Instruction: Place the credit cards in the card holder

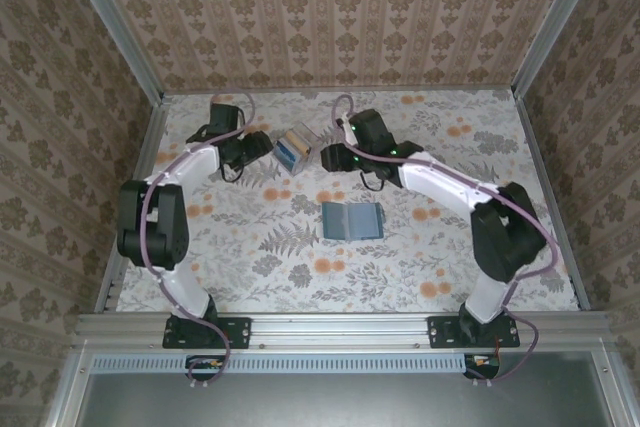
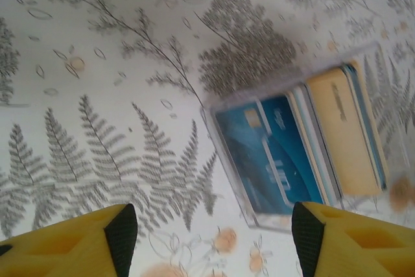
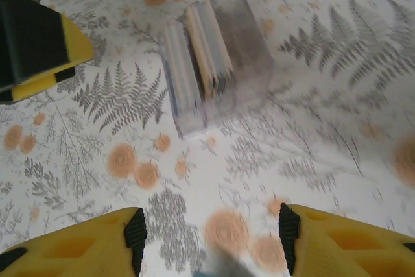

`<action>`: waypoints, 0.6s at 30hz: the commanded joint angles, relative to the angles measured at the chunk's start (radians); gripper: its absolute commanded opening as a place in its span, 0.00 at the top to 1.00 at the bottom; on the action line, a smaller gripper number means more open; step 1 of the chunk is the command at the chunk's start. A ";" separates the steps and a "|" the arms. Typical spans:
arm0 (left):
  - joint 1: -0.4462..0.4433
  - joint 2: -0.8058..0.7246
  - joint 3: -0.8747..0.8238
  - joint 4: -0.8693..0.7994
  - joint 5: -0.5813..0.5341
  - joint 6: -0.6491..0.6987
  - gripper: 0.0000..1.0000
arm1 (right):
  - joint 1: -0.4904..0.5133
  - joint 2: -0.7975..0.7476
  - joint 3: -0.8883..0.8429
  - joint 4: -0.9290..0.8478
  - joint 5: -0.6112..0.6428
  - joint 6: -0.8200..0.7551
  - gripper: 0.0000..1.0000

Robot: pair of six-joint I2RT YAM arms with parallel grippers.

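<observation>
cards (image 2: 285,154) standing in clear box (image 1: 297,147), left hand (image 2: 214,238) and right hand (image 3: 212,238) flanking it, both apart and empty, wallet (image 1: 352,219) flat on counter (image 1: 250,257) nearby

Robot test booth, aluminium frame (image 1: 340,328), patterned wallpaper walls (image 1: 330,7), floral tablecloth (image 1: 270,247)

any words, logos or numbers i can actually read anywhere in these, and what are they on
No text here can be read.
Blue card in the clear box: pale print and a chip-like patch, too blurred to read.
Yellow-tan card: a dark mark along its face, too blurred to read.
Card holder: no lettering can be made out, too small in the top view.
</observation>
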 commanded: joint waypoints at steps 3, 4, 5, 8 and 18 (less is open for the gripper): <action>0.018 0.055 0.073 0.005 0.068 -0.041 0.35 | -0.040 0.215 0.267 -0.120 -0.004 -0.116 0.44; 0.020 0.056 0.076 0.000 0.077 -0.041 0.35 | -0.048 0.266 0.329 -0.148 -0.014 -0.137 0.44; 0.023 0.053 0.072 -0.010 0.086 -0.042 0.36 | -0.057 0.315 0.395 -0.176 -0.030 -0.155 0.44; 0.028 0.003 0.018 -0.019 0.085 -0.045 0.36 | -0.086 0.451 0.571 -0.251 -0.064 -0.168 0.45; 0.044 -0.292 -0.295 -0.056 0.062 -0.032 0.36 | -0.115 0.763 1.008 -0.487 -0.201 -0.189 0.47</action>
